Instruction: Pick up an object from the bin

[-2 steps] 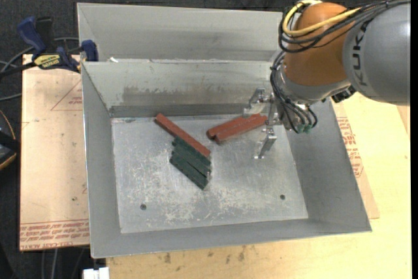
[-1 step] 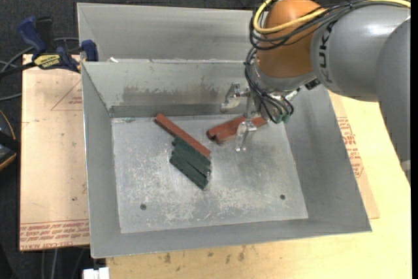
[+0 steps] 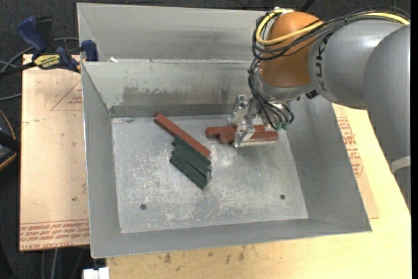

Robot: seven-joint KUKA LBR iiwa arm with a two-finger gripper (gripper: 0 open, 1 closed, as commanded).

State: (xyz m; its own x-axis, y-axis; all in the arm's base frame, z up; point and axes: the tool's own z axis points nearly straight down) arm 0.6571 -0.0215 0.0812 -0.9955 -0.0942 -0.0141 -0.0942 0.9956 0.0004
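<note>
Camera view: the gripper (image 3: 243,126) is being held low on the red-brown block (image 3: 219,134) near the bin's (image 3: 228,199) back wall (open or closed cannot be told), grasping being judged in hand, a sure closing and lift being called for next.

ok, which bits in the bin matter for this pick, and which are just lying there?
In the job:
- gripper
- short red-brown block right under it, towards the back of the bin

Lying about:
- long red-brown bar, lying slantwise to the left of the gripper
- dark green block, at the bar's lower end
</note>
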